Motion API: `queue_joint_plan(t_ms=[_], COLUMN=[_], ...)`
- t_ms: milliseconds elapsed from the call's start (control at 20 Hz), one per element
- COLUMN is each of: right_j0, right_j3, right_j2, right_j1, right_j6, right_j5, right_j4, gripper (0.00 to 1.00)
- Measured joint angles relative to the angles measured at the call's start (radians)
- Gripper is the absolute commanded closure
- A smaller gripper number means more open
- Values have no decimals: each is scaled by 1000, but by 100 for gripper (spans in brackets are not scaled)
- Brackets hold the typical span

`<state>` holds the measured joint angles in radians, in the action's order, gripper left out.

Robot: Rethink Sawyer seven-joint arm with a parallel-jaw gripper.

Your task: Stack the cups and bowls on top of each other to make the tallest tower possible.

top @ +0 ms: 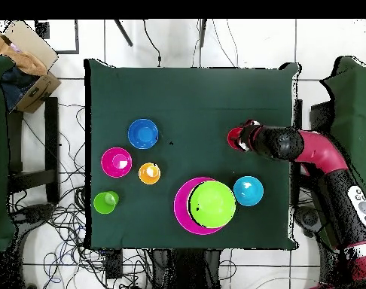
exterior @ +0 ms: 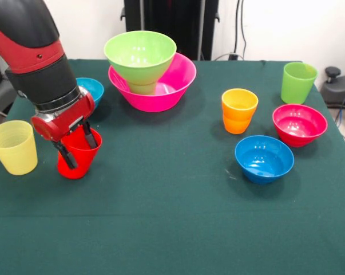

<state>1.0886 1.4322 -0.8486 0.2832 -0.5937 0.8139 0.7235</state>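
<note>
My gripper [exterior: 79,152] [top: 244,136] is open at the red cup [exterior: 75,166] [top: 234,138] at the table's left in the front view; its fingers straddle the cup, which leans slightly. A pale yellow cup [exterior: 13,147] stands just left of it. The tower is the large pink bowl [exterior: 181,86] [top: 181,217] with a small green cup [exterior: 142,87] inside it and the lime green bowl [exterior: 139,52] [top: 212,204] resting on that cup. A light blue bowl [exterior: 94,87] [top: 248,190] sits behind my arm.
On the right in the front view stand an orange cup [exterior: 239,110] [top: 149,173], a taller lime green cup [exterior: 298,82] [top: 105,202], a magenta bowl [exterior: 299,124] [top: 116,162] and a darker blue bowl [exterior: 264,158] [top: 143,134]. The green tablecloth [exterior: 161,217] covers the table.
</note>
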Motion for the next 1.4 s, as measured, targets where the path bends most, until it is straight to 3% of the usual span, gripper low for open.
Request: queue_joint_plan(t_ms=[700, 750, 1400], right_j0=[21, 21, 4], right_j3=[-13, -13, -14], right_j2=[1, 1, 25], right_j1=[-18, -18, -2], right_j6=[0, 0, 0], right_j5=[0, -5, -29], right_j4=[0, 0, 0], gripper=[0, 100, 100])
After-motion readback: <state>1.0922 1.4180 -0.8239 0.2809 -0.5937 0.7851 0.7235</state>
